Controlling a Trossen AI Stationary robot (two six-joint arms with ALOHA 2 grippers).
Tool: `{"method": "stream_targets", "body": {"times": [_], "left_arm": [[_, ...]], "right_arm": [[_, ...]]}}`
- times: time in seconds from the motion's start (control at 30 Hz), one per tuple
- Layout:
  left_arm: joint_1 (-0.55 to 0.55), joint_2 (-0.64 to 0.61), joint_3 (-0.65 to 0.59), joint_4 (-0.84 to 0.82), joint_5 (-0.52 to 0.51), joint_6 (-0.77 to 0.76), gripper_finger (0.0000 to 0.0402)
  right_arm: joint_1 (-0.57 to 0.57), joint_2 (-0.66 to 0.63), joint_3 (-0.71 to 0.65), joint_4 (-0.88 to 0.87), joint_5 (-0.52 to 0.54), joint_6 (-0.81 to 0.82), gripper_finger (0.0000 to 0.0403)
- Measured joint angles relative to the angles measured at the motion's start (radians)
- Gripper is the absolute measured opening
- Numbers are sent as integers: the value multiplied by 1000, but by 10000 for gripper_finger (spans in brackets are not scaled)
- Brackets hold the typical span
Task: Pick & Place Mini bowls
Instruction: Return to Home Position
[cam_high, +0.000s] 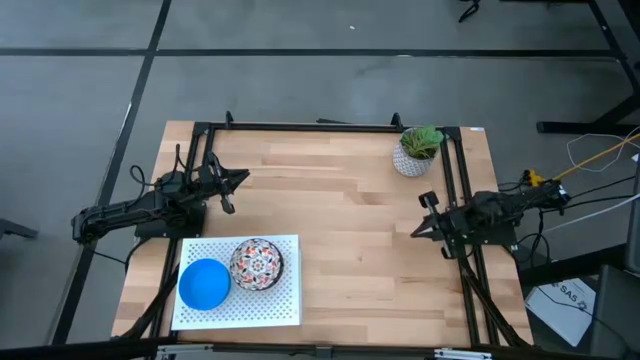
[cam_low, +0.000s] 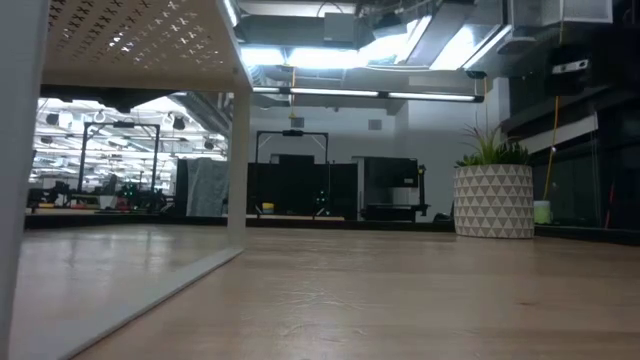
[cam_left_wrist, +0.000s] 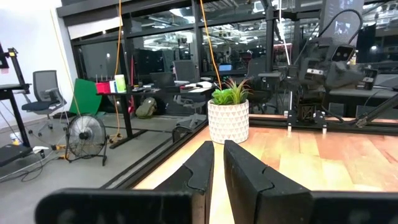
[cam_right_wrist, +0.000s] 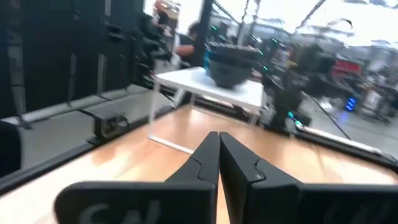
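Observation:
Two mini bowls sit side by side on a white perforated stand (cam_high: 285, 300) at the table's near left: a plain blue one (cam_high: 204, 284) and a white one with a red-and-dark pattern (cam_high: 257, 265). In the right wrist view they show blurred on the stand (cam_right_wrist: 186, 81) as a dark bowl shape (cam_right_wrist: 233, 65). My left gripper (cam_high: 244, 178) rests at the table's left side, shut and holding nothing, pointing level toward the right (cam_left_wrist: 218, 155). My right gripper (cam_high: 414, 231) is moving at the right side, shut and holding nothing, pointing level toward the stand (cam_right_wrist: 218, 146).
A white patterned pot with a green plant (cam_high: 415, 152) stands at the far right corner (cam_low: 494, 200). The stand's leg and underside (cam_low: 236, 150) fill the left of the low view. Bare wood lies between the two arms. A black frame (cam_high: 300, 127) runs along the far edge.

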Motion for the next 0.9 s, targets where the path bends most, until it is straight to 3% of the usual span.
{"method": "stream_targets", "body": {"times": [0.2,0.4,0.9], "left_arm": [[0,0,0,1,0,0,31],[0,0,0,1,0,0,31],[0,0,0,1,0,0,31]], "right_arm": [[-28,0,0,-43,60,-8,5],[-40,4,0,-41,194,28,29],[-39,4,0,-40,194,26,41]]}}
